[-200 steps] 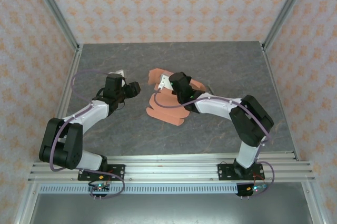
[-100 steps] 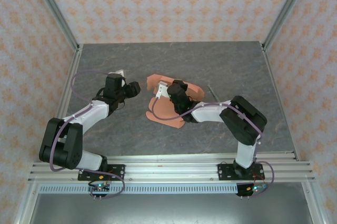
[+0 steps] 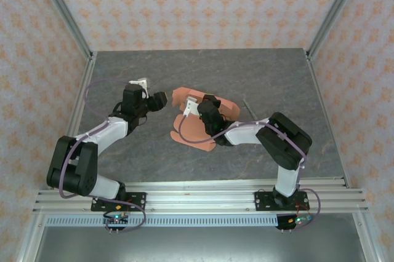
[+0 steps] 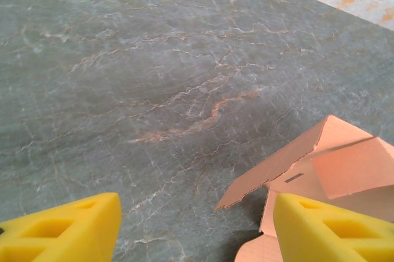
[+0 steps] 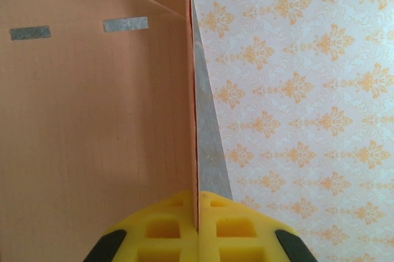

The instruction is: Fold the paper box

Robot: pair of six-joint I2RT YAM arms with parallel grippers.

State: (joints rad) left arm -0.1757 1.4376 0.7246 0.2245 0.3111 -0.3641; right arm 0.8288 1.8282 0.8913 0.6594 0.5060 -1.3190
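Observation:
The paper box (image 3: 196, 128) is a salmon-orange die-cut card sheet, partly folded, lying mid-table. My right gripper (image 3: 198, 109) is over it and shut on one of its panels; in the right wrist view the card (image 5: 92, 108) stands on edge, pinched between the yellow fingers (image 5: 246, 231), with two small slots near its top. My left gripper (image 3: 157, 101) hovers just left of the box, open. In the left wrist view its yellow fingers (image 4: 58, 231) stand wide apart, with a raised flap of the box (image 4: 345, 163) beside the right finger.
The dark grey marbled table (image 3: 258, 77) stretches around the box. Aluminium frame posts (image 3: 64, 16) and patterned walls close in the sides and back. A thin dark line (image 3: 249, 107) lies on the table right of the box.
My right gripper has drawn back a little toward the near side with the box, which shifted and folded up slightly. My left gripper has edged upward.

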